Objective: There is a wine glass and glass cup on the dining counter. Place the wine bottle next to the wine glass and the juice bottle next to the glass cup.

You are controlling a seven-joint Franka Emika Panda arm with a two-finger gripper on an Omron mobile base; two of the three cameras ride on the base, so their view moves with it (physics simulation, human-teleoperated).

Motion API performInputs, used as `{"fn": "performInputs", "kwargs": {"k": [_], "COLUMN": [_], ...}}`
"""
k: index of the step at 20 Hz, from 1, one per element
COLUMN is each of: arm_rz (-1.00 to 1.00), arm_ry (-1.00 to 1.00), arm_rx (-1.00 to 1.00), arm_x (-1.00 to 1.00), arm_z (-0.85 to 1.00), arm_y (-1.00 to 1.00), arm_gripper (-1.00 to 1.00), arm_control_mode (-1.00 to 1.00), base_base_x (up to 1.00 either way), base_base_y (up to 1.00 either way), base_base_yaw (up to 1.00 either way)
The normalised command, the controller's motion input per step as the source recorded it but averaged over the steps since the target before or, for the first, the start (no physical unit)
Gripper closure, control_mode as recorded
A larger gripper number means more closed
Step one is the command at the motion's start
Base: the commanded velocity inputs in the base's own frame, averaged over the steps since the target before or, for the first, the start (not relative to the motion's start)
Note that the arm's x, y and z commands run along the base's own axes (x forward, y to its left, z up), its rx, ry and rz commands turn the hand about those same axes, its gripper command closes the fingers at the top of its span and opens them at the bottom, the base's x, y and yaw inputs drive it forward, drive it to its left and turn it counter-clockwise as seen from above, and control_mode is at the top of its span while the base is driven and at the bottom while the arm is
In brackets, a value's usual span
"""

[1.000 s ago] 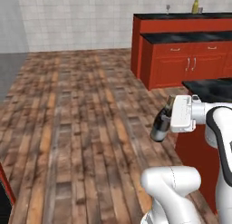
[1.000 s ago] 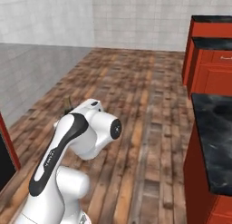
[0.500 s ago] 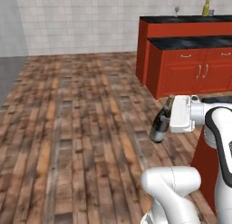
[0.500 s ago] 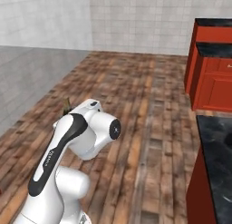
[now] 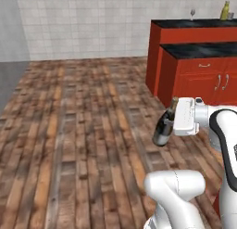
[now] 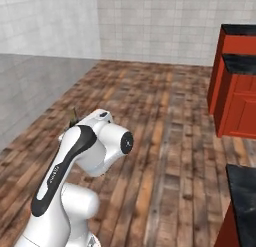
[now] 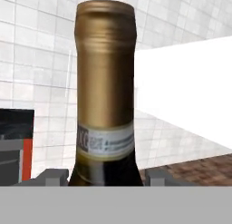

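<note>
Tool (image 5: 172, 126) clamped on the wine bottle (image 5: 164, 128), jaws closed around the upper body near the neck, bottle carried mid-air over the wooden floor (image 5: 83, 130), tilted a little. Hand view confirms it: neck sits between the two dark fingertips (image 7: 50, 177), gold foil capsule on top, pale band label below. Held high and clear of the floor, probably so it rides safely while the base drives toward the dining bench (image 5: 194, 24).

Dining bench is far off at upper right in the left base view, black veined top on red panels. Wine glass (image 5: 192, 13) stands on it, tiny, clear, stemmed. Juice bottle (image 5: 225, 10) is also up there, yellowish, slim, well right of the glass. Glass cup too small to tell. A lower red cabinet (image 5: 199, 75) with handles sits in front of that bench.

Bottle is dark green-brown glass, smooth, slim, long narrow neck. Floor is patchy brown planks, wall pale tile. Delivery not yet done; bottle well apart from the glass.
</note>
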Motion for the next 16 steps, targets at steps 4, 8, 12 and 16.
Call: {"fn": "performInputs", "kwargs": {"k": [4, 8, 12, 16], "arm_rz": [0.00, 0.00, 0.00, 0.00], "arm_ry": [0.00, 0.00, 0.00, 0.00], "arm_rx": [0.00, 0.00, 0.00, 0.00], "arm_x": [0.00, 0.00, 0.00, 0.00], "arm_z": [0.00, 0.00, 0.00, 0.00], "arm_y": [0.00, 0.00, 0.00, 0.00], "arm_gripper": [1.00, 1.00, 1.00, 1.00], "arm_control_mode": [1.00, 1.00, 1.00, 1.00], "base_base_x": [0.94, 0.94, 0.94, 0.94], "base_base_y": [0.00, 0.00, 0.00, 0.00], "base_base_yaw": [0.05, 0.05, 0.05, 0.04]}}
